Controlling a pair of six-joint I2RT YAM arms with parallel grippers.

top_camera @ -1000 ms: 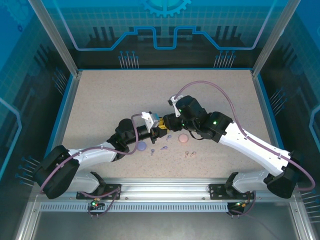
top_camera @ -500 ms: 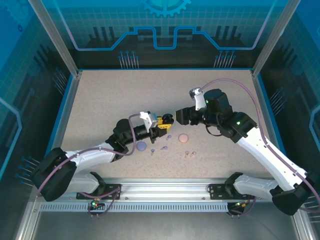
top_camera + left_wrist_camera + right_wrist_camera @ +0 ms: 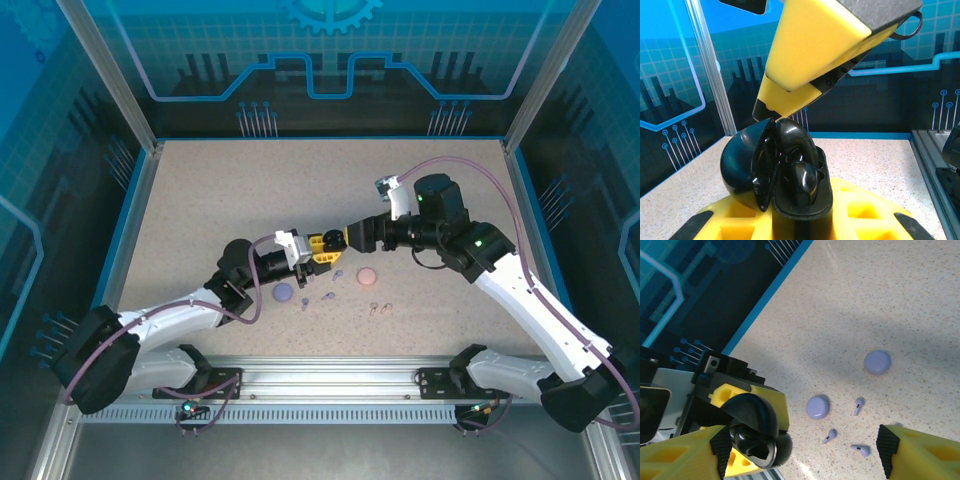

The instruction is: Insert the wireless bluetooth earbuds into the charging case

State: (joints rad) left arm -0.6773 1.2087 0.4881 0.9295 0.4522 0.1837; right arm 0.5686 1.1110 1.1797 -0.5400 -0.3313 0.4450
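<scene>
Case [image 3: 799, 182] raised in left gripper [image 3: 328, 246], arm [image 3: 185, 316] outstretched

The open charging case [image 3: 785, 170] is glossy black plastic, smooth enough to carry bright highlights on lid and shell. The fingers [image 3: 850, 192] of the left gripper [image 3: 330, 243] clamped around it are matt yellow plastic with dull black tips. The table [image 3: 880, 300] is a speckled beige top, granular in look, with a faint sheen. A round lavender case [image 3: 817, 406] looks smooth and satin-matt, and the frame rail [image 3: 330, 385] is brushed metal.
</scene>
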